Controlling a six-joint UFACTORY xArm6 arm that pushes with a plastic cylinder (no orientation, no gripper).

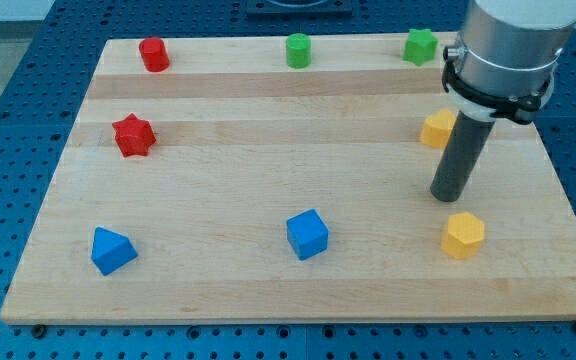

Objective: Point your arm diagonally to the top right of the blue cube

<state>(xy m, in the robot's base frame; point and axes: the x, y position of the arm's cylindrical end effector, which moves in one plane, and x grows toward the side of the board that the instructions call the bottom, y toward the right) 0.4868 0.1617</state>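
Blue cube (307,234) lies well down-left of my tip (446,196), a jawless rod tool touching nothing.

The small blue cube (307,234) sits flat on the pale wooden board, low in the view and a little right of centre, turned slightly so one corner faces the view's bottom. My tip (446,194) rests well apart, up and to its right.

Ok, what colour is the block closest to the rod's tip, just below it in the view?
Yellow: the yellow hexagonal block, seen in the camera view, below-right of my tip.
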